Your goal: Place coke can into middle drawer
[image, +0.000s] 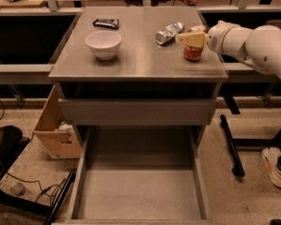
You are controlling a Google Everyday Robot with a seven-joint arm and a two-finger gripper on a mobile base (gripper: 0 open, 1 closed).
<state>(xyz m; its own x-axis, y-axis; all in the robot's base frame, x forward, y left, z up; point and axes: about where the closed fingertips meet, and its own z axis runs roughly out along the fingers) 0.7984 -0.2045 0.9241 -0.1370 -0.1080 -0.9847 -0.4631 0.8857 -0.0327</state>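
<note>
The coke can [193,53], red with a silver top, stands upright near the right edge of the cabinet top [140,60]. My gripper [191,38], on the white arm coming in from the right, is at the can's top and covers its upper part. The can rests on the surface. The middle drawer [138,193] is pulled out wide open below, at the front of the cabinet, showing a bare grey floor and low side walls.
A shiny silver can [168,33] lies on its side just left of the coke can. A white bowl [103,43] and a dark wrapped bar [106,22] sit on the left. A closed drawer front [136,111] is above the open drawer. A cardboard box [54,130] stands on the floor at the left.
</note>
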